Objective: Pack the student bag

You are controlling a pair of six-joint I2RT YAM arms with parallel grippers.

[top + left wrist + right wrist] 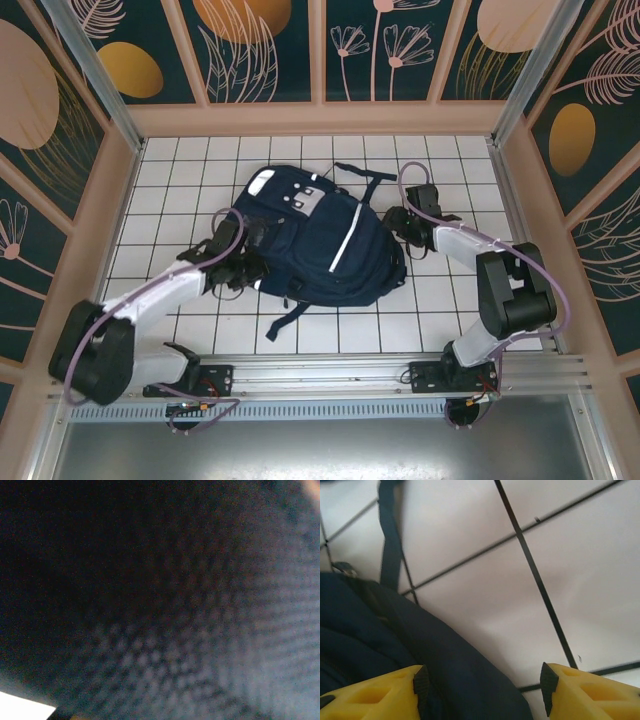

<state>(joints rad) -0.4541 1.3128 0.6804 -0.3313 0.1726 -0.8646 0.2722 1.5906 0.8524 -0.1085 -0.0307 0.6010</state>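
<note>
A large navy-blue fabric backpack with thin white stripes, the student bag, lies flat in the middle of the white tiled counter, dark straps trailing from it. The left pincer sits against the bag's left side. From the left wrist, navy weave shows close and blurred, and I cannot tell how far this pincer is parted. The right pincer stands open at the bag's right edge, its 2 yellow fingers apart, gripping nothing, navy fabric and bare tile between them.
</note>
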